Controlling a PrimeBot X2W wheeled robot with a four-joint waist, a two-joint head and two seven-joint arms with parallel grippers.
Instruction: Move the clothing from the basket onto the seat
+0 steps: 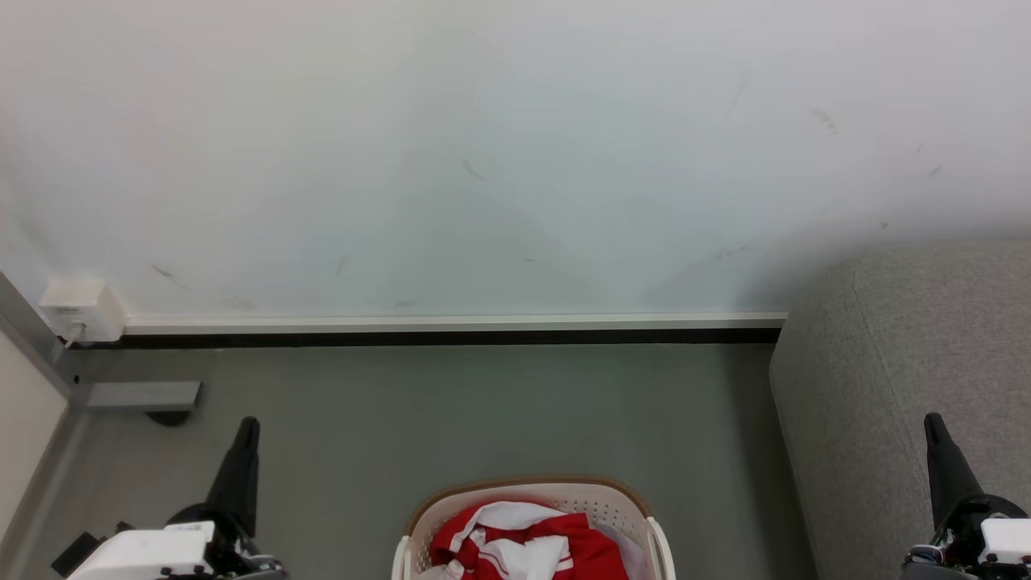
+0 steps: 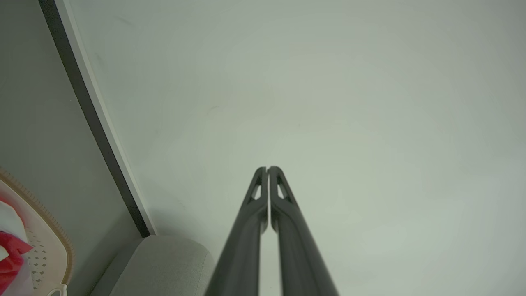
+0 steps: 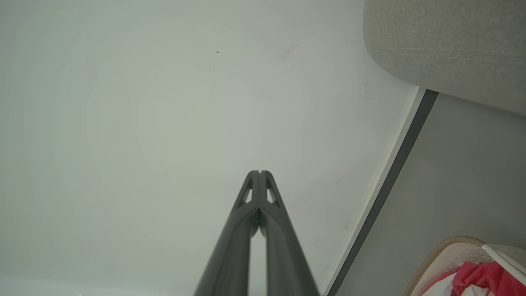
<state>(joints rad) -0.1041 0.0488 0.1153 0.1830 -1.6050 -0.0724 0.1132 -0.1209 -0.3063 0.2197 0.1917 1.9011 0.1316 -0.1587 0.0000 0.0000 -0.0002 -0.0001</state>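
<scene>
Looking down from the head: found red, white-trimmed jersey clothing (image 1: 523, 544) bunched inside oval cream-white perforated plastic basket (image 1: 600, 507), too crumpled to give long axis or heading; noted large grey woven-fabric seat (image 1: 886, 362) nearby, rightward; saw left gripper (image 2: 268, 168) and right gripper (image 3: 259, 172) with fingers pressed together, empty.

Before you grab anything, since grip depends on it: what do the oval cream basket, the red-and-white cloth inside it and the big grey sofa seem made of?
Oval cream basket: likely moulded plastic, smooth matte, with punched holes; its brown rim looks woven, perhaps imitation. Red-and-white cloth: soft fabric, crumpled in folds, probably synthetic. Big grey sofa: upholstery in coarse matte weave, seam visible.
</scene>
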